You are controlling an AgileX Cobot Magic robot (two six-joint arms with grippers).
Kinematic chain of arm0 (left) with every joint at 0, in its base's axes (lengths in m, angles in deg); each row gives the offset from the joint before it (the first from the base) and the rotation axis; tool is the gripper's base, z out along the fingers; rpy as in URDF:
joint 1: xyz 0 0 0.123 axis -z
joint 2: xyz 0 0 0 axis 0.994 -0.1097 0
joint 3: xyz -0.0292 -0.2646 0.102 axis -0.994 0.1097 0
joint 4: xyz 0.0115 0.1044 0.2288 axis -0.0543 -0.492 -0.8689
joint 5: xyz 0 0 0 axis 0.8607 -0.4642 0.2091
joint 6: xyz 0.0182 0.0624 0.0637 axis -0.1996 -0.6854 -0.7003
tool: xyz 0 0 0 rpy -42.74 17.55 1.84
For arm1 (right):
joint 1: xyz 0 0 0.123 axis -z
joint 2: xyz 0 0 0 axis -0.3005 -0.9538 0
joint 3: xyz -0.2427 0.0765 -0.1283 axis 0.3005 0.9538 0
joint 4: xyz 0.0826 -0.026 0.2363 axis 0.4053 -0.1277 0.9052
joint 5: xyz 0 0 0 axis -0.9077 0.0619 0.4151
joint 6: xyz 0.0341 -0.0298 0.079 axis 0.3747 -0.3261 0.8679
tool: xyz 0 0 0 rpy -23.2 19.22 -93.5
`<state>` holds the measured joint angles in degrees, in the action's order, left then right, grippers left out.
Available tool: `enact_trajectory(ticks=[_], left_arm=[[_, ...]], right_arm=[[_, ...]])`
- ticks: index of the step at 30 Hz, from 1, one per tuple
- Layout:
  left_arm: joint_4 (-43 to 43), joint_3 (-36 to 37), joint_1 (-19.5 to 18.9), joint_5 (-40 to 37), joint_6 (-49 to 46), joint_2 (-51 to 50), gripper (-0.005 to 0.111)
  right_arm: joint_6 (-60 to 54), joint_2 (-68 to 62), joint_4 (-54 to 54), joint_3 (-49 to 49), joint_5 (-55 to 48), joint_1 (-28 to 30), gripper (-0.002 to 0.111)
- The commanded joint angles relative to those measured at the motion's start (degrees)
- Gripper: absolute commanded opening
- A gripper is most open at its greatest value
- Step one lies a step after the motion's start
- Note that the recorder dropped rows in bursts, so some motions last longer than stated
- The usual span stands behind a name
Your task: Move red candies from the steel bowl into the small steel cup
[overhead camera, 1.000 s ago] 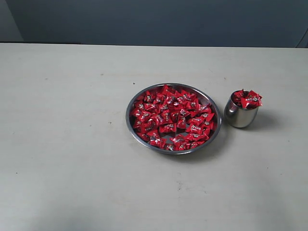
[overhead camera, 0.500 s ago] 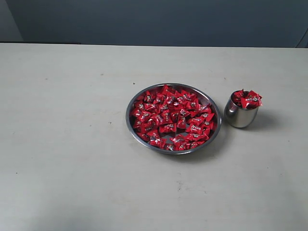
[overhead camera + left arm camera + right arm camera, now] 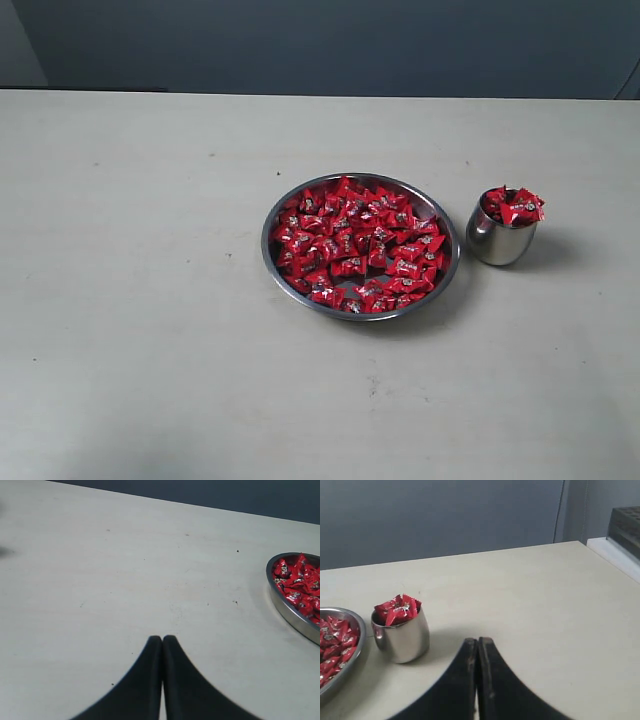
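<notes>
**Mia:** Where are the candies?

**Ben:** Most are in the bowl in the middle of the table. Some are in the cup just beside it, piled up over the rim.

**Mia:** What are the claws doing?

**Ben:** The left claw is pinched closed with nothing in it, over bare table and away from the bowl. The right claw is closed and empty too, near the cup.

**Mia:** So which step is this?

**Ben:** I think the work is finished, because the cup is full and both claws are at rest.

**Mia:** What comes next?

**Ben:** No more candies need to be picked. The cup looks full, so it should drop the candy gently.
</notes>
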<state>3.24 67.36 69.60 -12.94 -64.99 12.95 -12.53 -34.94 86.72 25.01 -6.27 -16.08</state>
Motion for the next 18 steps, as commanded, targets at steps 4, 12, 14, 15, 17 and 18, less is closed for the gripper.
enact_trajectory(ticks=[4,12,14,15,17,18], left_arm=[[0.0,0.1,-0.1,0.0,0.1,0.2,0.000],[0.0,0.1,-0.1,0.4,0.1,0.2,0.000],[0.0,0.1,-0.1,0.4,0.1,0.2,0.000],[0.0,0.1,-0.1,0.4,0.1,0.2,0.000],[0.0,0.1,-0.1,0.4,0.1,0.2,0.000],[0.0,0.1,-0.1,0.4,0.1,0.2,0.000]], right_arm=[[-0.1,0.4,0.5,0.3,0.2,0.2,-0.001],[-0.1,0.4,0.5,0.3,0.2,0.2,-0.001],[-0.1,0.4,0.5,0.3,0.2,0.2,-0.001],[-0.1,0.4,0.5,0.3,0.2,0.2,-0.001],[-0.1,0.4,0.5,0.3,0.2,0.2,-0.001],[-0.1,0.4,0.5,0.3,0.2,0.2,-0.001]])
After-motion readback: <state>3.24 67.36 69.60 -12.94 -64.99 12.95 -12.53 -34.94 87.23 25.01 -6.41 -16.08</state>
